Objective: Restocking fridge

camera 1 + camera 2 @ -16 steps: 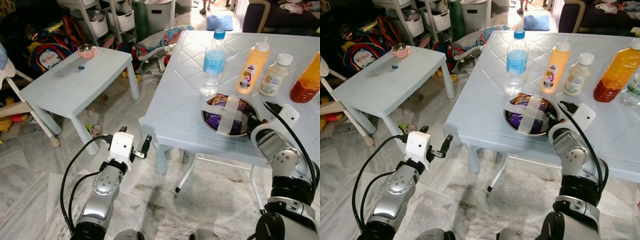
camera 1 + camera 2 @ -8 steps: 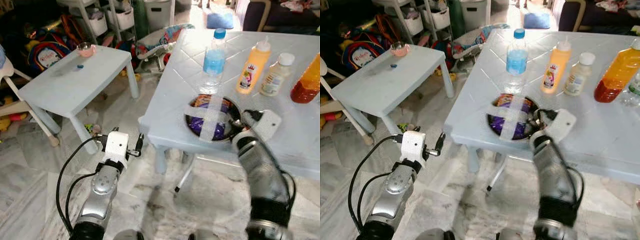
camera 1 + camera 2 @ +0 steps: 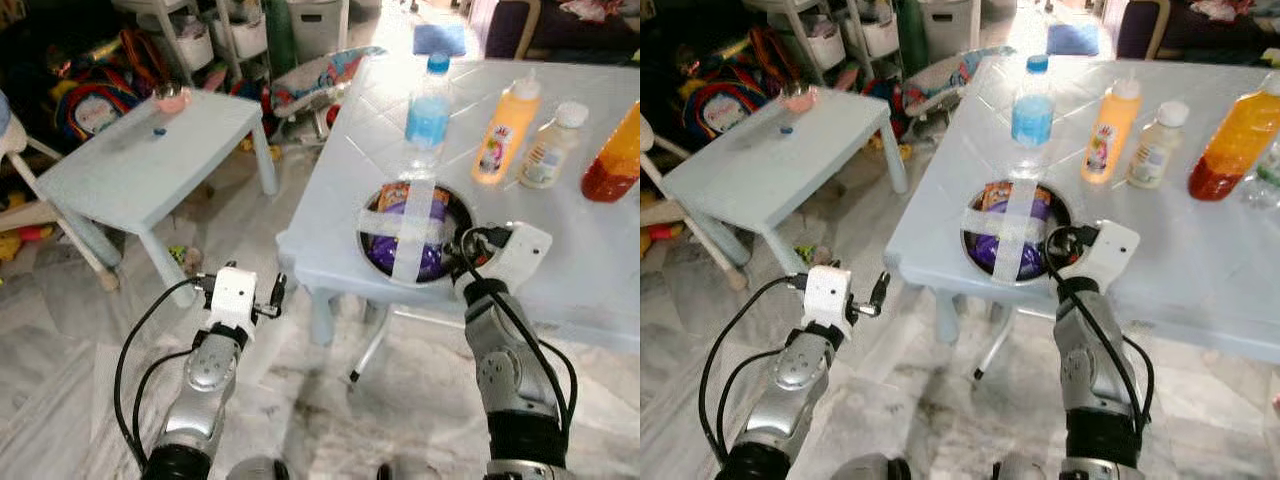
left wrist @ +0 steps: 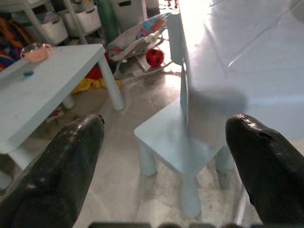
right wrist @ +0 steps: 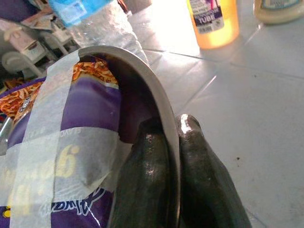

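**Right tool pinches the rim of the taped bowl at the desk edge**

The metal bowl [image 3: 412, 232] is held just above the large pale desk [image 3: 560, 290], near its front edge, on the side toward the robot's left. Inside it lies a purple snack packet [image 5: 80, 118] with orange print, held down by crossed strips of pale tape [image 3: 1012, 225] running over the bowl's mouth.

The right tool [image 5: 173, 142] is closed narrowly on the bowl's rim: in the right wrist view one black finger lies inside the rim against the packet and the other outside it, over the desk top, with the thin metal wall clamped between them. The right arm reaches up from below the desk edge to the bowl's right side.

Behind the bowl stands a clear water bottle [image 3: 428, 110] with a blue cap and label. Further to the right stand an orange squeeze bottle [image 3: 505, 133], a small white-capped bottle [image 3: 551, 149] and a bottle of orange-red liquid [image 3: 612, 160].

The left tool [image 4: 166, 156] hangs at desk-top height over the marble floor [image 3: 60, 330], left of the desk and touching nothing, its fingers spread wide. A small blue stool [image 4: 178, 142] stands beyond it. A smaller pale table [image 3: 140, 165] stands well apart to the left, bearing a pink cup [image 3: 173, 99].
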Available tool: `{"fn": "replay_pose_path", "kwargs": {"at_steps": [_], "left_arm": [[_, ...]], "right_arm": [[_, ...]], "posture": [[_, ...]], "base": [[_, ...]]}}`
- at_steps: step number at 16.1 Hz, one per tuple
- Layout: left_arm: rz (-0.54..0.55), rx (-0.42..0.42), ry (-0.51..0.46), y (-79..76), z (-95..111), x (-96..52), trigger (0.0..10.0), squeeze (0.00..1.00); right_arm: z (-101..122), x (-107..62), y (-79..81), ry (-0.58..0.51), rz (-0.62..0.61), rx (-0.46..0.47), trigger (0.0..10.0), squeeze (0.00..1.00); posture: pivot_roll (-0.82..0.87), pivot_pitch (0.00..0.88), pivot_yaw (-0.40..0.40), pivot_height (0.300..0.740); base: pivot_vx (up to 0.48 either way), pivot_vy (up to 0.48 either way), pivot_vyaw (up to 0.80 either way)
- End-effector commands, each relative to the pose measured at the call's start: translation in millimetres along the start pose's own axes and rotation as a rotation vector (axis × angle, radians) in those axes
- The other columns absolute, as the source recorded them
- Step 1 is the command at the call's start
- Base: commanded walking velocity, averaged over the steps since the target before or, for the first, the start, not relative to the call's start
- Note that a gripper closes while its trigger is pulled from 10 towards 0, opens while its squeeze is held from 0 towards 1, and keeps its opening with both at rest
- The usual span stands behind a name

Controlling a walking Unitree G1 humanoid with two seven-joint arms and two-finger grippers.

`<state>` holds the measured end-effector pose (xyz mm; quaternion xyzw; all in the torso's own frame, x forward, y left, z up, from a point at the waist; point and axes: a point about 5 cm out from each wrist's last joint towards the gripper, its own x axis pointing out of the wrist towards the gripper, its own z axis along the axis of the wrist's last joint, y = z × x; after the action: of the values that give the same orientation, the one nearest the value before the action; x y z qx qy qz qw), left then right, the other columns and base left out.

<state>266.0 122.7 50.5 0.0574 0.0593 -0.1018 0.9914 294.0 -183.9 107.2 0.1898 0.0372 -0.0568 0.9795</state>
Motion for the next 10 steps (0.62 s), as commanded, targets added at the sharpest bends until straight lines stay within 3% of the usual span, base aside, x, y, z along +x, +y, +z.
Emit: {"fn": "replay_pose_path", "kwargs": {"at_steps": [1, 10], "left_arm": [[0.004, 0.002, 0.013, 3.6, -1.7, 0.7, 10.0, 0.0], [0.006, 0.007, -0.009, 2.0, 4.0, 6.8, 10.0, 0.0]], "right_arm": [[-24.1, -4.3, 3.0, 0.103, 0.019, -0.027, 10.0, 0.0], [-22.2, -1.2, 8.9, 0.072, 0.066, -0.031, 10.0, 0.0]], "posture": [[-0.08, 0.0, 0.099, 0.74], [-0.08, 0.0, 0.098, 0.74]], "base": [[-0.27, 0.0, 0.43], [-0.316, 0.0, 0.8]]}}
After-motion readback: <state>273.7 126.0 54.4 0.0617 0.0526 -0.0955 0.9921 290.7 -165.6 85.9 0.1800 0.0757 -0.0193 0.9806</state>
